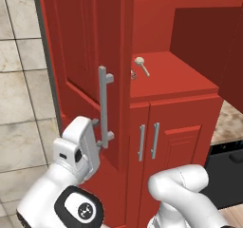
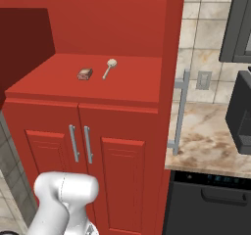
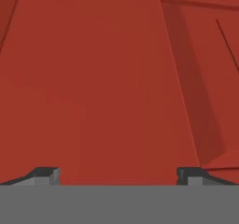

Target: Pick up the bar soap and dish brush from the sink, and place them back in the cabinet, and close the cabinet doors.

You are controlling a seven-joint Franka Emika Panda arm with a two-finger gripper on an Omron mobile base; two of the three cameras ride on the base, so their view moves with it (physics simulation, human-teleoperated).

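Observation:
The bar soap (image 2: 85,74), small and orange-brown, lies on the cabinet's red shelf (image 2: 127,84). Just right of it lies the dish brush (image 2: 110,67), its pale head also clear in the left base view (image 1: 141,64). Both cabinet doors stand open: the left door (image 1: 78,56) with its long silver handle (image 1: 104,106), and the right door (image 2: 174,58), seen edge-on. My gripper (image 1: 96,133) is open and empty, close against the left door's outer face below the handle. In the hand view the fingertips (image 3: 46,175) stand wide apart before the red panel. The sink is out of view.
Under the shelf are two smaller red doors (image 2: 117,175) with short handles. A marble counter (image 2: 211,141) over a black appliance (image 2: 211,204) lies to the right. A tiled wall (image 1: 21,103) runs left of the cabinet.

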